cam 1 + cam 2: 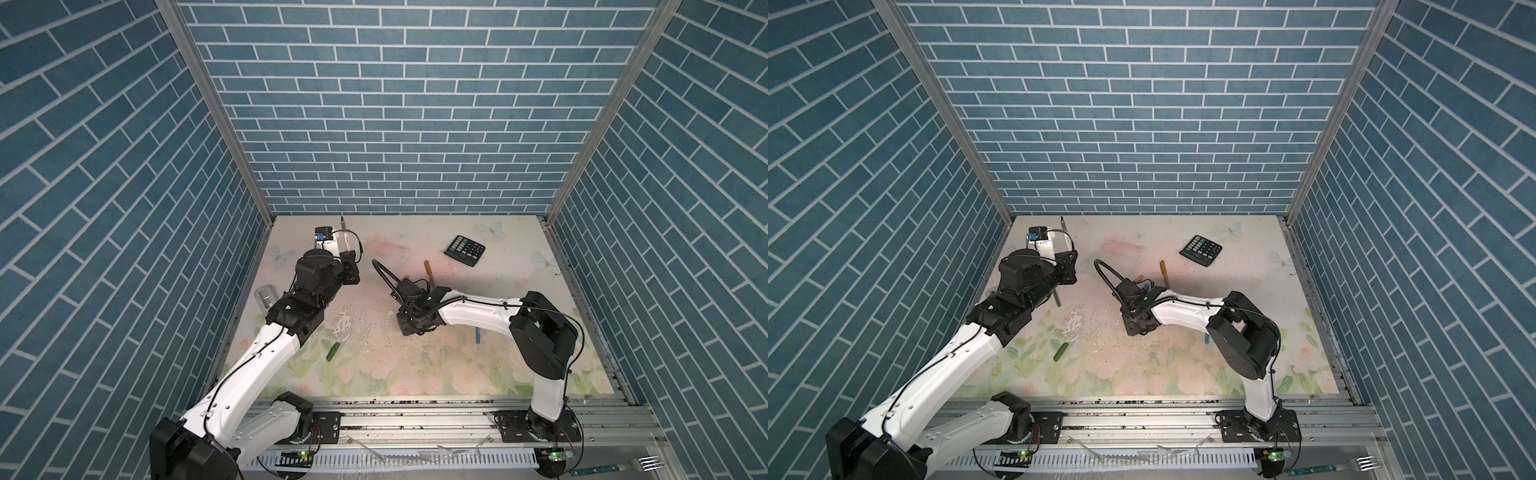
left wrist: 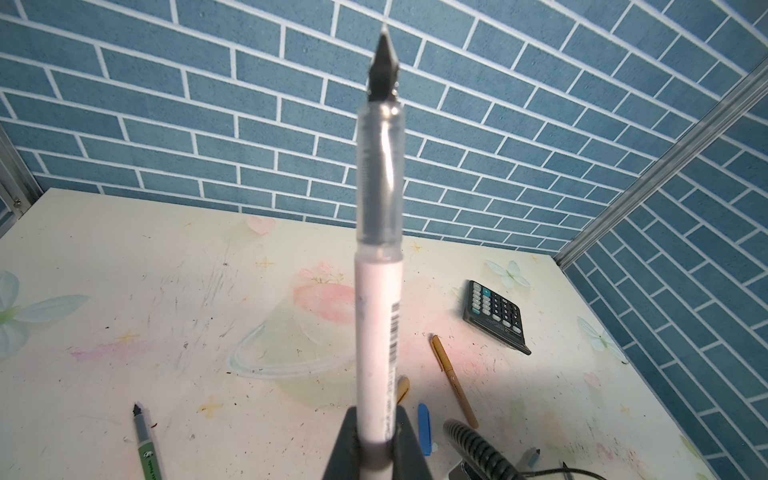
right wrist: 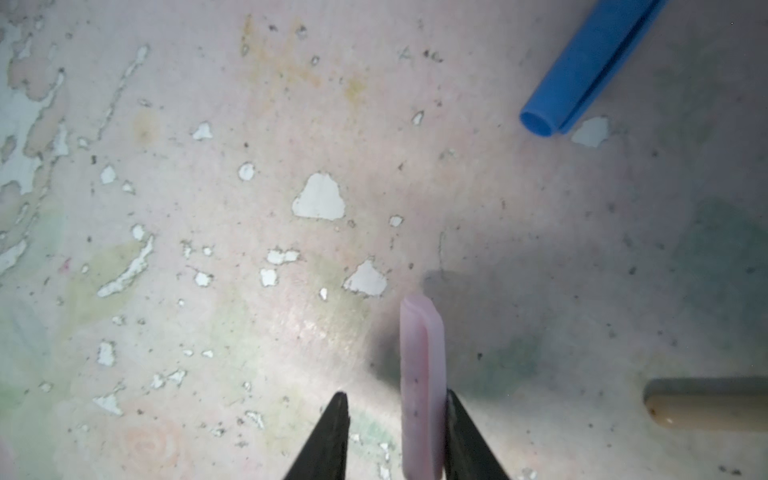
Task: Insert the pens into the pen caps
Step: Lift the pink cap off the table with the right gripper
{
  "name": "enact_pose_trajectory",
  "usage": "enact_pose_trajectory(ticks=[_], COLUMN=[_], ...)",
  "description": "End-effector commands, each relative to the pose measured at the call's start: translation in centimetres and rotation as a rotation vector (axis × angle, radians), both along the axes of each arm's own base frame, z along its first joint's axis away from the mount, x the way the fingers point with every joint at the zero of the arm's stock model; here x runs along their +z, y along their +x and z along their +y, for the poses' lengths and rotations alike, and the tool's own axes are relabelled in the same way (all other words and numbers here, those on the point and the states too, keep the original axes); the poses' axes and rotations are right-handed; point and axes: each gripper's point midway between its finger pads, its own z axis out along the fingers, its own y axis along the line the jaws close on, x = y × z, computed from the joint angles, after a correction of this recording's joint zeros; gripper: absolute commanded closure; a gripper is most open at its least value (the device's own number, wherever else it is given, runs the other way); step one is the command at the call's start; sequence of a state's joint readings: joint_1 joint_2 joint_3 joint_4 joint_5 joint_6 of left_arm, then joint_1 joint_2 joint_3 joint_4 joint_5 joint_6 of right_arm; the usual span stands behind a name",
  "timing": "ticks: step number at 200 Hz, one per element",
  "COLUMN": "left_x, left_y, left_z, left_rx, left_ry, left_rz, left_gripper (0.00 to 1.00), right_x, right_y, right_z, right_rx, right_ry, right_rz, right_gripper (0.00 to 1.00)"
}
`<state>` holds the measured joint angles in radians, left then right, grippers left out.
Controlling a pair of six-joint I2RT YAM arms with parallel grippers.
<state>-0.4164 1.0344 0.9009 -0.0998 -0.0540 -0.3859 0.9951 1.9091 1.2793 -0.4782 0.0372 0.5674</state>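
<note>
Pinching the white-pink pen (image 2: 378,291) low on its barrel, left gripper (image 2: 376,432) is clamped tight. The pen's dark tip aims toward 12 o'clock, at about 10 o'clock on the table (image 1: 415,374). Near table centre, right gripper (image 3: 395,395) has its fingers spread. The pink cap (image 3: 422,374) is between them, touching one finger (image 3: 465,432), with a gap to the other. Blue cap (image 3: 590,66) and tan cap (image 3: 706,409) are nearby, apart from it. Green cap (image 1: 332,351) at 8 o'clock, blue pen (image 1: 478,336) at 4, brown pen (image 1: 428,272) just past centre toward 12, calculator (image 1: 464,249) at 1.
</note>
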Motion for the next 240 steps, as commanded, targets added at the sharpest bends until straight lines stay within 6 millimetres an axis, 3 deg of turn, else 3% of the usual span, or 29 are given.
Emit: enact_pose_trajectory(ticks=[1, 61, 93, 110, 144, 178, 218, 240], left_x=[0.2, 0.0, 0.1, -0.1, -0.1, -0.3, -0.3, -0.3], left_y=[0.2, 0.2, 0.2, 0.3, 0.3, 0.4, 0.4, 0.4], left_z=[0.2, 0.1, 0.2, 0.1, 0.0, -0.1, -0.2, -0.3], left_rx=[0.005, 0.002, 0.005, 0.001, 0.0, -0.006, -0.011, -0.017], left_ry=[-0.005, -0.004, -0.004, -0.003, -0.003, -0.001, -0.001, -0.002], left_rz=[-0.008, -0.004, -0.007, -0.002, -0.001, 0.005, 0.008, 0.005], left_gripper=[1.0, 1.0, 1.0, 1.0, 1.0, 1.0, 1.0, 1.0], right_x=[-1.6, -4.8, -4.4, -3.7, -1.3, 1.3, 0.9, 2.5], right_y=[-0.6, 1.0, 1.9, 2.1, 2.7, 2.7, 2.8, 3.2], right_z=[-0.6, -7.0, -8.9, -8.8, -7.3, -5.5, -4.7, -4.1], right_rx=[0.001, -0.12, -0.115, -0.085, -0.082, -0.082, -0.088, -0.099], right_ry=[-0.03, -0.242, -0.356, -0.384, -0.299, -0.155, -0.104, -0.032], right_rz=[0.053, 0.11, 0.056, 0.034, -0.032, -0.051, -0.019, -0.061], right_gripper=[0.62, 0.6, 0.59, 0.59, 0.81, 0.81, 0.86, 0.88])
